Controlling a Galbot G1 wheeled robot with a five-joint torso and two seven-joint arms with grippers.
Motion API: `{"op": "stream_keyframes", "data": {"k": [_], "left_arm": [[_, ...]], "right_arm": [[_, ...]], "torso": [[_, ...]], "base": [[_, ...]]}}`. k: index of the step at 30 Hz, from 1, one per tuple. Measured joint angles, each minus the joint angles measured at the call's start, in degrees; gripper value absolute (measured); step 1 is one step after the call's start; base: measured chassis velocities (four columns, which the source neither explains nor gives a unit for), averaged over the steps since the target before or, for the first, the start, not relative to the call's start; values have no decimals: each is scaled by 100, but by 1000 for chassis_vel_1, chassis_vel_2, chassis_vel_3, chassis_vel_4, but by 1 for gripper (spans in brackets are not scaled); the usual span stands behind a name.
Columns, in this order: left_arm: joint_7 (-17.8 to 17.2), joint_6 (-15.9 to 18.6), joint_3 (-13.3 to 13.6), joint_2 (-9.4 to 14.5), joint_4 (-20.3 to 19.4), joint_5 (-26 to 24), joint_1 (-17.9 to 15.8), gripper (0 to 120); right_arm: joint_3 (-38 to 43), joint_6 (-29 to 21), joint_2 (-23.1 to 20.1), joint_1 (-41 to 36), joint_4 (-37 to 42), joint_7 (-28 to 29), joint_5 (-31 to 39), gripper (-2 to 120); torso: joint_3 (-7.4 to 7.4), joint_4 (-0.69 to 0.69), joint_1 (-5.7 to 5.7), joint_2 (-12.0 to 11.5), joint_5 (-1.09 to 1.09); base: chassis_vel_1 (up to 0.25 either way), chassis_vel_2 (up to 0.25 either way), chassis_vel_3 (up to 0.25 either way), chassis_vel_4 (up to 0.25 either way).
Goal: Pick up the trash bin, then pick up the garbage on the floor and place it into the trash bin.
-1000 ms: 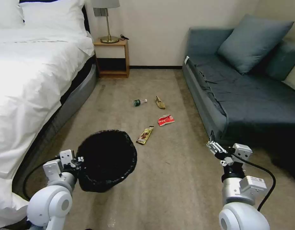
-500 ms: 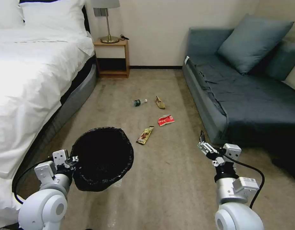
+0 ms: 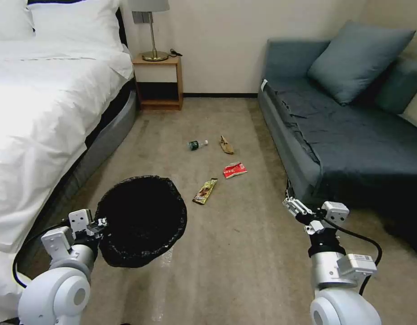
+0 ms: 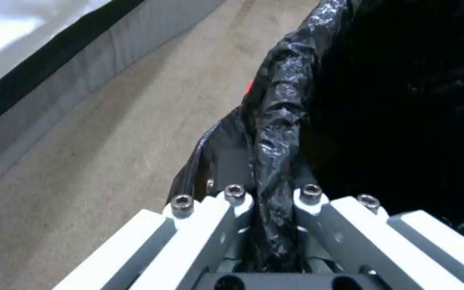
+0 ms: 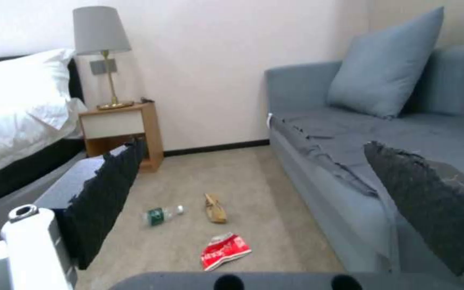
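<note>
The trash bin (image 3: 140, 221), round and lined with a crinkled black bag (image 4: 404, 100), hangs at the lower left in the head view. My left gripper (image 3: 100, 223) is shut on its near rim, and the left wrist view shows the fingers (image 4: 237, 209) pinching the bag's fold. The garbage lies on the carpet ahead: a brown-yellow snack wrapper (image 3: 205, 191), a red-white packet (image 3: 235, 170) (image 5: 225, 250), a tan crumpled paper (image 3: 226, 145) (image 5: 215, 208) and a small bottle (image 3: 197, 144) (image 5: 162, 214). My right gripper (image 3: 289, 198) (image 5: 264, 201) is open and holds nothing, near the sofa's front edge, right of the litter.
A white bed (image 3: 36, 113) runs along the left. A blue-grey sofa (image 3: 353, 135) with a cushion lines the right. A wooden nightstand (image 3: 157, 81) with a lamp stands against the far wall. The carpet strip between bed and sofa holds the litter.
My left arm has carried the bin a little to the left and farther up in the picture. My right gripper has shifted slightly left, staying open.
</note>
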Motion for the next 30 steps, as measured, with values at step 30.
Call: {"op": "stream_keyframes", "data": {"k": [30], "left_arm": [[42,-2,10,9,442,111,-266,3]], "right_arm": [[-102,168,83,108,-311,-68,-190,100]], "torso": [[1,0,0,0,0]], "base": [[-190,191,191,-191]]}}
